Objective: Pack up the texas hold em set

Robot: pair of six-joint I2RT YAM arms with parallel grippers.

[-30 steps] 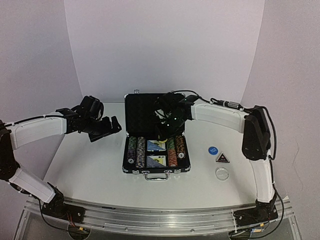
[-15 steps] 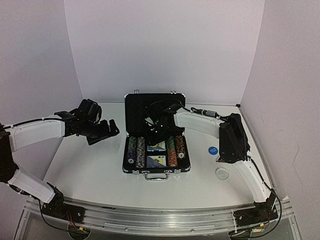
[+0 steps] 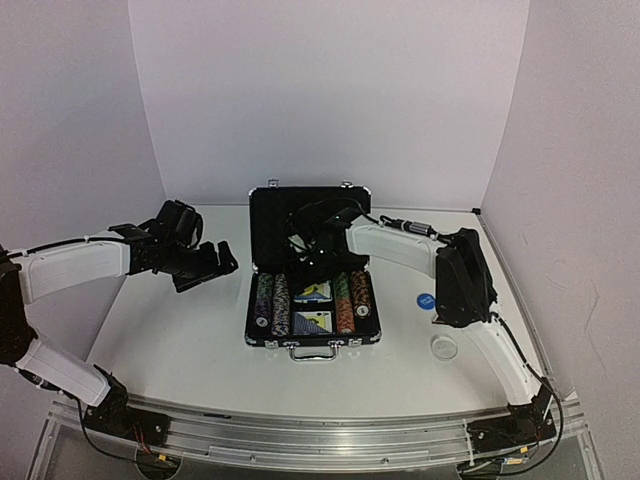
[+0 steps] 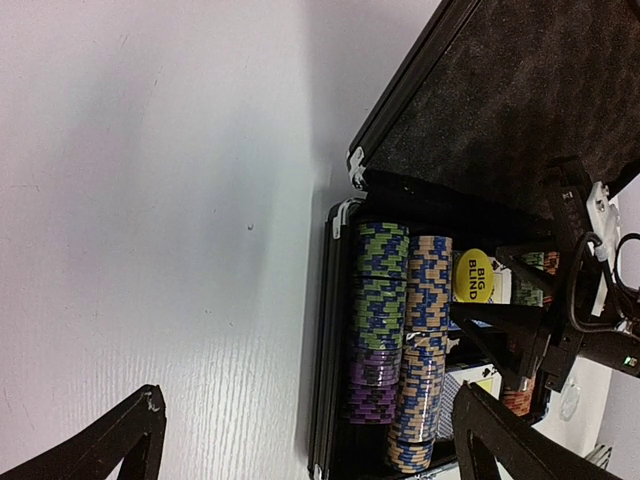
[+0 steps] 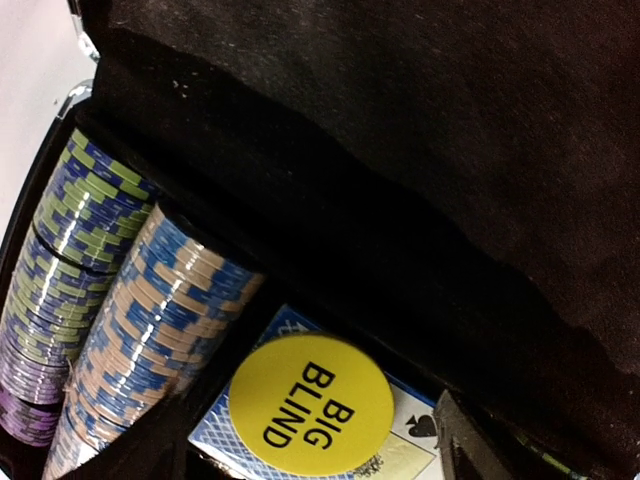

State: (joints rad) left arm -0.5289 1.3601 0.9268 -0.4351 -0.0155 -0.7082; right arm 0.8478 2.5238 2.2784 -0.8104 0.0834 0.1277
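Clear disc [image 3: 444, 347] and blue disc [image 3: 426, 299] by the table's [image 3: 180, 330] right edge seem next, since the yellow Big Blind disc [image 5: 312, 404] lies on a card deck [image 5: 222, 425] in the briefcase [image 3: 285, 215] under the open right tool [image 3: 312, 265], left tool [image 3: 212, 262] open too.

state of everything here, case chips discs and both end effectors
briefcase, open, lid raised
yellow disc, face up on a card deck in case
poker chips, stowed in case
blue disc, on table outside case
clear disc, on table outside case
left end effector, open, empty
right end effector, open above yellow disc
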